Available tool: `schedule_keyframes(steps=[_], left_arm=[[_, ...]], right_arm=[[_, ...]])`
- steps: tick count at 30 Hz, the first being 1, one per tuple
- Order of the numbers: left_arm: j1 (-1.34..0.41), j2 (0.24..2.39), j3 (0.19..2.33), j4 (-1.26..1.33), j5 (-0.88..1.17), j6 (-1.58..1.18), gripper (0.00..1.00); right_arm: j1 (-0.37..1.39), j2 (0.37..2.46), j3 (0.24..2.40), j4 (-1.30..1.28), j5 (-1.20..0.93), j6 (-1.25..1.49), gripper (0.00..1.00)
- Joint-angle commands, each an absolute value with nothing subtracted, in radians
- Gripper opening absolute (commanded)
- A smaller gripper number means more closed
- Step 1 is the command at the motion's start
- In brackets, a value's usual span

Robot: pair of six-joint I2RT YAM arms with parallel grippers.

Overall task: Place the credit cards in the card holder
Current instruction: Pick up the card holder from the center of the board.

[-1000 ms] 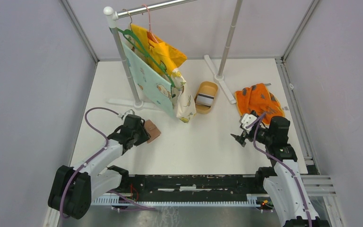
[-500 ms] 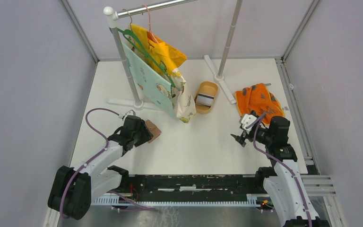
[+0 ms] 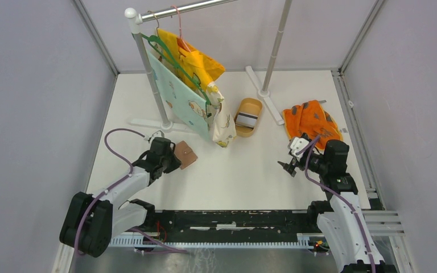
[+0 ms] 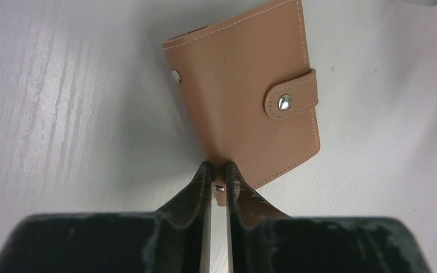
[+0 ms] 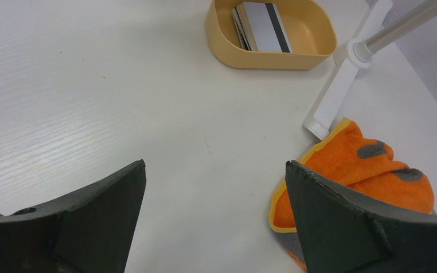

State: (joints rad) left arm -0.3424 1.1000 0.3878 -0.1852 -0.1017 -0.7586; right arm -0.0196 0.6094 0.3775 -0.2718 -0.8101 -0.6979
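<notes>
- Left wrist view: the left gripper (image 4: 217, 166) has its two dark fingers drawn almost together, with only a thin slit between them. They pinch the near edge of the card holder (image 4: 244, 96), where a small tab with a metal stud sits between the fingertips.
- The card holder is folded shut, and its strap (image 4: 291, 101) is snapped down across the tan-brown cover. It reaches away from the fingers over the white table (image 4: 62, 114). Whether its far end rests on the surface cannot be told.
- Seen from the top external view, the card holder is in the left half of the table, about midway between the near and far edges. It is near the foot of the rack (image 3: 148, 79) that stands toward the far left corner.
- The right gripper (image 5: 215, 165) hangs over the right half of the table. Its jaws are spread wide and nothing is between them.
- The credit cards (image 5: 262, 23) are stacked inside the tan oval dish (image 5: 262, 60), the top one white with a dark stripe. The dish stands toward the far edge near the table's middle, well apart from both grippers and from the card holder.
- An orange cloth (image 5: 364, 176) with grey patches lies crumpled toward the right edge, just beside the rack's other white foot.
- Yellow and pale green garments (image 3: 188, 96) hang from the rack, between the card holder and the dish.
</notes>
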Motion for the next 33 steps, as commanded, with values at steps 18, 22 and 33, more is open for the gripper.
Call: schedule_keyframes(steps=[18,22,33], left_arm=[[-0.688,0.907,0.31,0.13,0.106,-0.825,0.02],[-0.883,0.976,0.327,0.255,-0.013,-0.862,0.02],[-1.195,1.417,0.506,0.525,-0.216,-0.901,0.02]], right_arm=[[-0.006,0.508,0.302,-0.647,-1.283,-1.42,0.98],[0.044,0.529,0.296,-0.658,-1.289,-1.448,0.98],[0.143,0.605,0.272,-0.517,-1.215,-1.295,0.82]])
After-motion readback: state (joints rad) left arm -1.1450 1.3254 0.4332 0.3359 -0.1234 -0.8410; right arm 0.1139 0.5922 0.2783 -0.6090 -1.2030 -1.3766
